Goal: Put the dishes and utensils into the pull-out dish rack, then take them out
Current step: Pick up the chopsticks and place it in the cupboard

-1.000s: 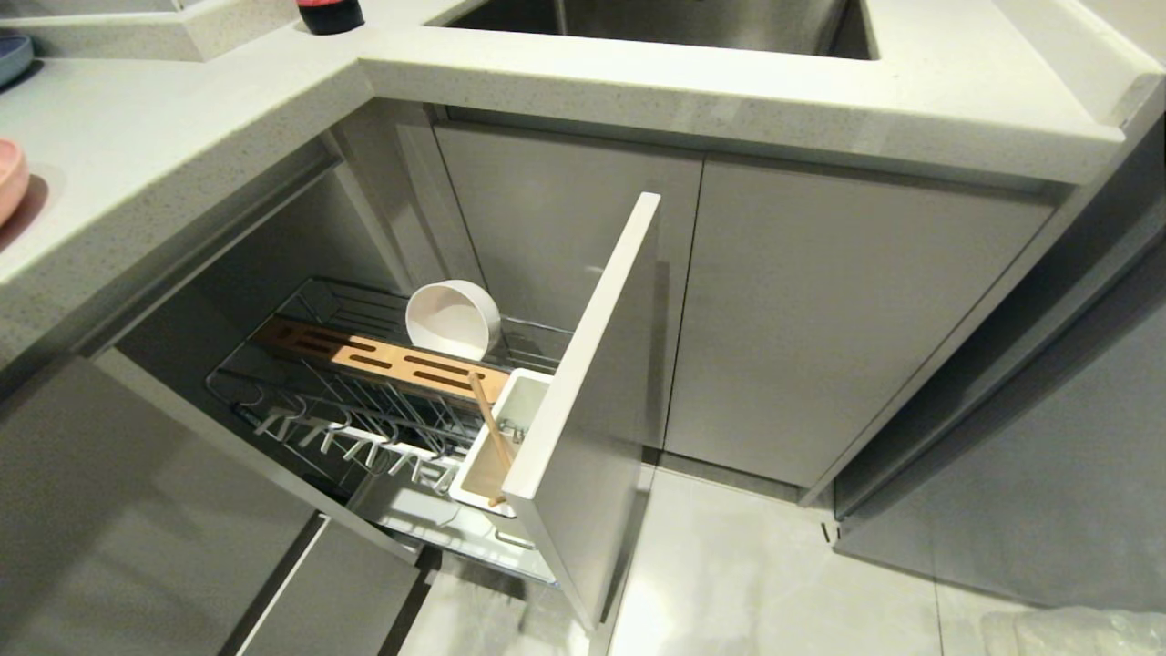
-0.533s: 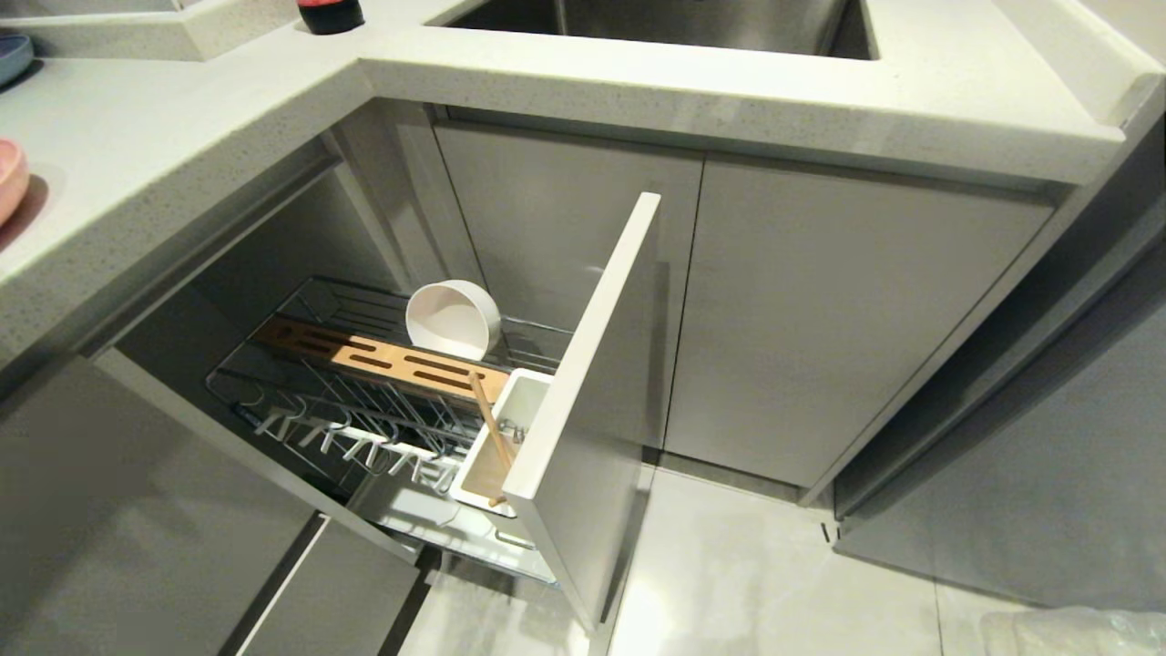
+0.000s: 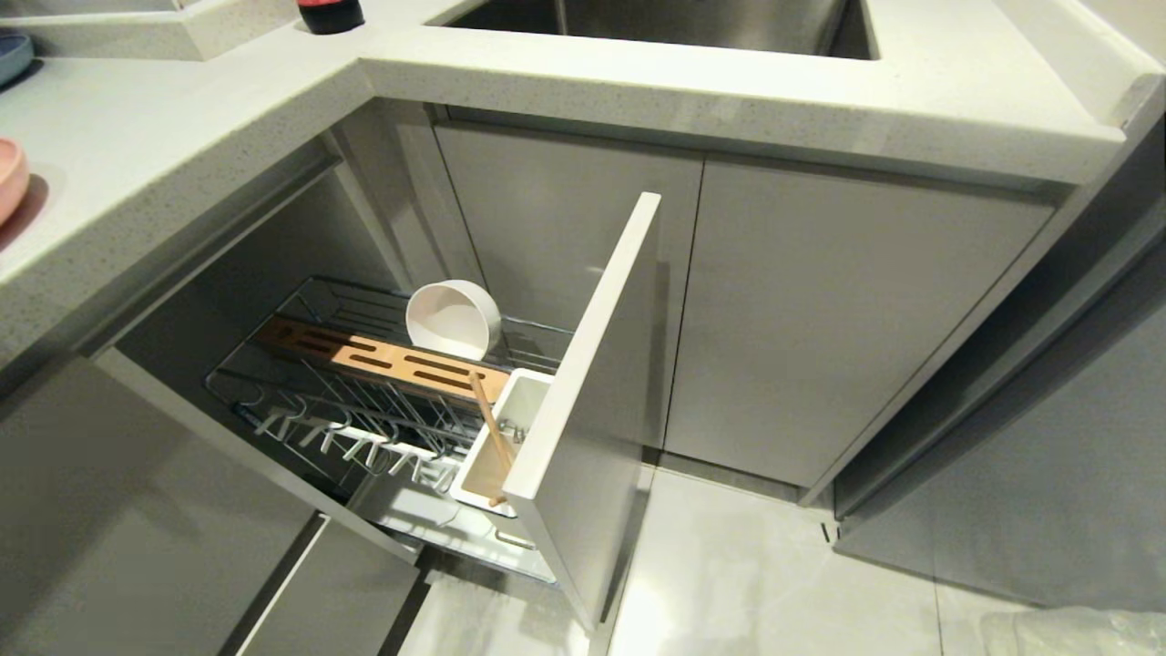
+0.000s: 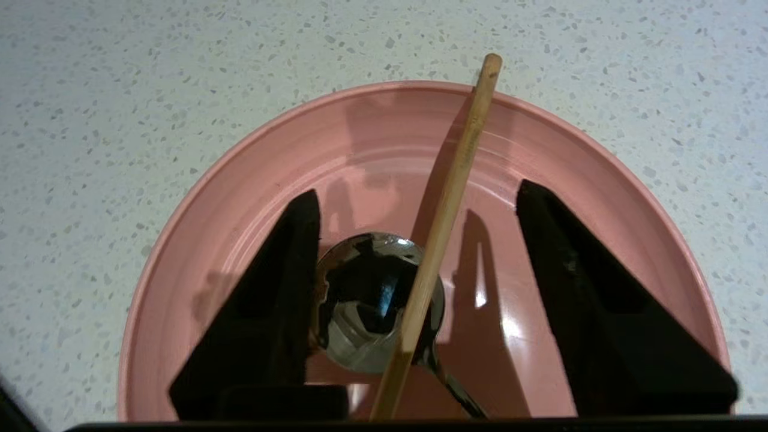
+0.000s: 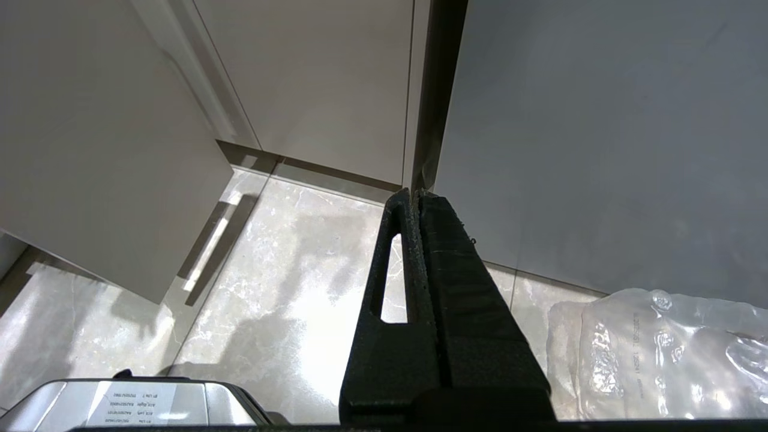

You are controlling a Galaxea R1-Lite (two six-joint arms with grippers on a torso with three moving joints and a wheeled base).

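In the left wrist view my left gripper [image 4: 417, 189] hangs open over the salmon-pink plate [image 4: 360, 144] on the speckled counter. Between the fingers, touching neither, lie the dark metal spoon [image 4: 360, 300] on the plate and one wooden chopstick [image 4: 456, 174] across the spoon, its tip past the rim. The head view shows only the plate's edge [image 3: 9, 178]. The pull-out dish rack [image 3: 301, 383] stands open, with the cream-white bowl [image 3: 453, 319] on its side and another chopstick [image 3: 489, 428] in the white utensil cup [image 3: 524, 387]. My right gripper [image 5: 414, 195] is shut and empty above the floor.
The rack's pale grey front panel [image 3: 592, 383] juts out over the floor. Above are the counter [image 3: 182, 118] and the steel sink [image 3: 674, 23]. A blue dish [image 3: 11, 55] and a dark container [image 3: 330, 14] stand at the back. A clear plastic bag [image 5: 660, 354] lies on the floor.
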